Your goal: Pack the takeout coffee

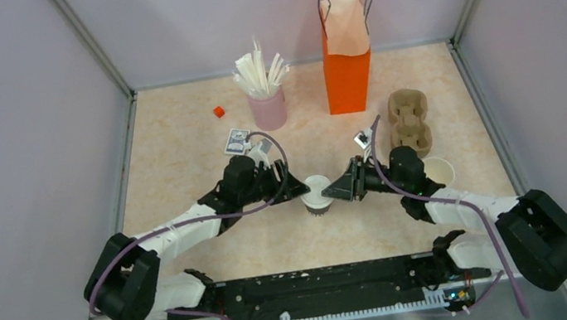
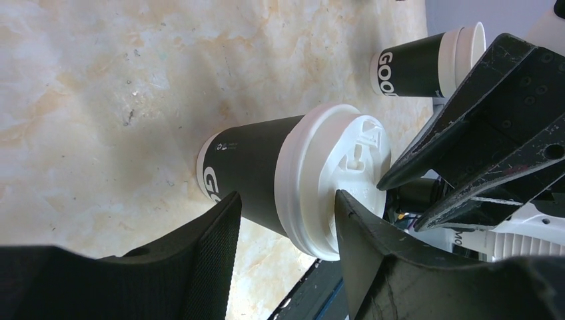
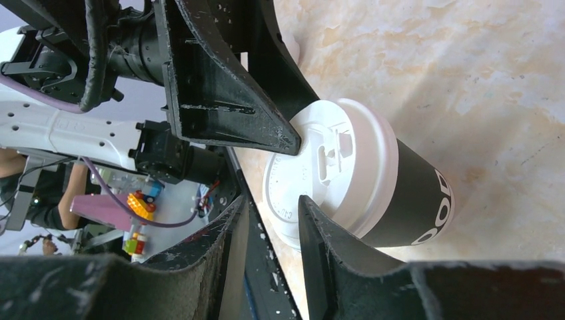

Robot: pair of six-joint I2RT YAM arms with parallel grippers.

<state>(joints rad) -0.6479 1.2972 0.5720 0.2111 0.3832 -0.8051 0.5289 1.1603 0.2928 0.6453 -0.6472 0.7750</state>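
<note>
The takeout coffee (image 1: pixel 318 194), a dark cup with a white lid, stands upright at the table's middle between both grippers. My left gripper (image 1: pixel 294 189) reaches it from the left. In the left wrist view the left gripper (image 2: pixel 286 197) is open, one finger tip against the lid's (image 2: pixel 333 173) top and the other beside the cup wall. My right gripper (image 1: pixel 340 188) comes in from the right. In the right wrist view the right gripper (image 3: pixel 273 200) is open with nothing between its fingers, one finger lying over the lid (image 3: pixel 333 167). The orange bag (image 1: pixel 347 55) stands open at the back.
A lidless dark cup (image 1: pixel 438 172) stands just right of the right arm's wrist. Behind it lies a cardboard cup carrier (image 1: pixel 409 121). A pink holder of wrapped straws (image 1: pixel 266 100), a small packet (image 1: pixel 237 140) and a red cube (image 1: pixel 218 111) are at the back left.
</note>
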